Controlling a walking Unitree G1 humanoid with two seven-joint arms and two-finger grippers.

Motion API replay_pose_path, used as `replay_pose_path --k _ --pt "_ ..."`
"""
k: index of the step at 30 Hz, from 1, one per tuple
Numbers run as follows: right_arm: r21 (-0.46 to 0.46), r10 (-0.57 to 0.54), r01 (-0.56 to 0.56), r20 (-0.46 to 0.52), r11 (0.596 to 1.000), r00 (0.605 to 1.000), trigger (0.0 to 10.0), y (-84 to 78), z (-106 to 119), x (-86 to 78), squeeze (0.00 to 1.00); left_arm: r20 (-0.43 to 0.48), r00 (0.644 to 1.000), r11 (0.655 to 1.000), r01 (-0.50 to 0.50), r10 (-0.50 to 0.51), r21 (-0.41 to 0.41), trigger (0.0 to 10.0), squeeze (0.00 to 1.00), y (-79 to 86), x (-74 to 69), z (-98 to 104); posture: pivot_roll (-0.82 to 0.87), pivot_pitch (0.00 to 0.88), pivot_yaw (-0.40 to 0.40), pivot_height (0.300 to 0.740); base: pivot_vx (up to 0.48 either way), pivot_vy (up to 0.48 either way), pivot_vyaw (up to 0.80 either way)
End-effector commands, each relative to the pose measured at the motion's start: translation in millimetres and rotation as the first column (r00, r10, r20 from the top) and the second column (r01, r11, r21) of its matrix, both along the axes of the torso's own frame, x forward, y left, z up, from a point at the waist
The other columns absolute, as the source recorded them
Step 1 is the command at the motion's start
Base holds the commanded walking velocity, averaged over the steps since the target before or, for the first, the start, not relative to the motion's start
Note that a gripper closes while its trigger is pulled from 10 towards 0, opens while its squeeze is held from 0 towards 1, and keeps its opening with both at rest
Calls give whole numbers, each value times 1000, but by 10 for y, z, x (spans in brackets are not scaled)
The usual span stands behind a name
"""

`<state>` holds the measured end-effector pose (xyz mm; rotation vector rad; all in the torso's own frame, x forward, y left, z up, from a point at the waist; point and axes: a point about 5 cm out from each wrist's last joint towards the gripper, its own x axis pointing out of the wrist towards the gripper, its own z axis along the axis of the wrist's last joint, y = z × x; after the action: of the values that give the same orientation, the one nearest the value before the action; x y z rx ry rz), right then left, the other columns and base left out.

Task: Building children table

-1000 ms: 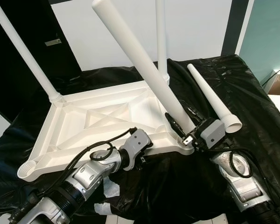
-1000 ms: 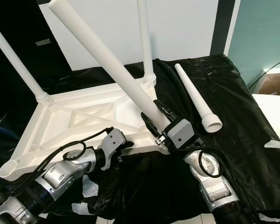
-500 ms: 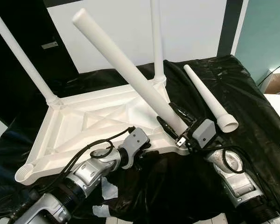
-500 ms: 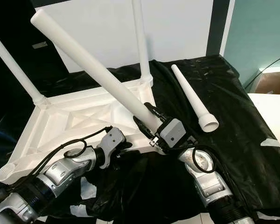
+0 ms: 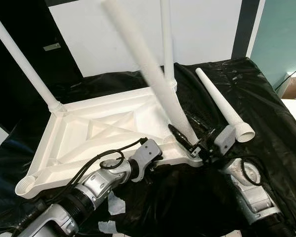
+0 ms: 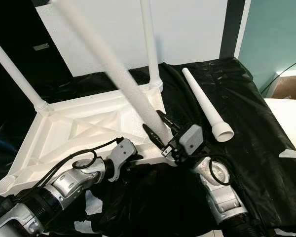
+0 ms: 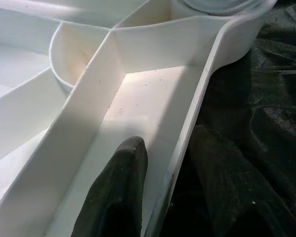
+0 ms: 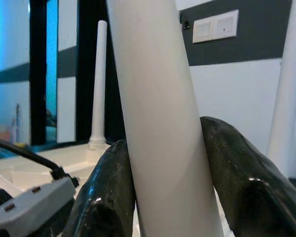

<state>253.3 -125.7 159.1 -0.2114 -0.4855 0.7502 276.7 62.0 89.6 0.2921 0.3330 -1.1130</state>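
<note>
Eye views: your right gripper is pinching the tilted third leg low down, its foot at the near right corner socket of the upturned tabletop lying on the black sheet; two legs are already standing, and the spare leg is lying just beside. Left wrist view: your left gripper is pinching the tabletop's near rim, one finger inside, one outside. Right wrist view: fingers are clamping the leg on both sides. Risk: the leg is leaning, so pushing it could jam it crooked or slide the tabletop.
</note>
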Motion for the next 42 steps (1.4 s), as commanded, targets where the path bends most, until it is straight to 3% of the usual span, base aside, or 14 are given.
replay_pose_path --k 1,3,9,16,18,23,26,27,29,30,34,40,42 --pt "-49 -5 -9 -284 999 959 10000 -64 -464 -84 0 -134 929 939 342 -344 -42 10000 0 -14 -161 -10 -95 0 167 740 0 0 0" --pt "-42 0 -16 -343 999 939 10000 -123 -519 -169 0 -135 930 939 340 -342 -39 10000 0 -5 -165 -22 -100 0 167 740 0 0 0" --pt "10 -37 44 -388 999 921 10000 -230 -509 -228 0 -136 930 940 339 -341 -38 10000 0 -2 -168 -35 -116 0 170 740 0 0 0" --pt "19 -38 50 -393 999 919 10000 -245 -496 -259 0 -134 929 939 342 -344 -38 10000 0 -18 -167 -40 -122 0 172 740 0 0 0" --pt "-57 6 -29 -362 998 932 10000 -217 -487 -351 0 -135 921 931 362 -365 -46 10000 0 -35 -156 -42 -130 0 180 740 0 0 0" --pt "-95 32 -70 -354 993 935 10000 -219 -481 -374 0 -140 916 927 373 -376 -46 10000 0 -30 -151 -45 -130 0 183 740 0 0 0" --pt "-211 81 -156 -328 965 941 10000 -258 -446 -375 0 -148 914 926 377 -378 -38 10000 0 -15 -145 -51 -124 0 180 740 0 0 0" --pt "-235 91 -174 -328 956 940 10000 -276 -429 -374 0 -149 914 926 377 -378 -36 8941 0 -13 -144 -52 -124 0 180 740 0 0 0" --pt "-245 96 -183 -329 952 939 10000 -289 -416 -374 0 -149 914 926 377 -378 -35 8549 0 -13 -144 -53 -124 0 180 740 0 0 0" --pt "-250 92 -185 -341 951 935 10000 -311 -410 -363 0 -145 917 928 372 -373 -32 10000 0 -15 -138 -52 -120 0 175 740 0 0 0" --pt "-238 79 -179 -377 955 923 10000 -335 -424 -350 0 -136 923 932 361 -361 -26 10000 0 -20 -125 -55 -117 0 171 740 0 0 0" --pt "-100 5 -59 -475 993 880 10000 -283 -429 -305 0 -129 927 935 353 -352 -21 10000 0 -19 -119 -72 -114 0 165 740 0 0 0" --pt "-100 5 -59 -475 993 880 10000 -283 -429 -305 0 -129 927 935 353 -352 -21 10000 0 -19 -119 -72 -114 0 165 740 0 0 0"
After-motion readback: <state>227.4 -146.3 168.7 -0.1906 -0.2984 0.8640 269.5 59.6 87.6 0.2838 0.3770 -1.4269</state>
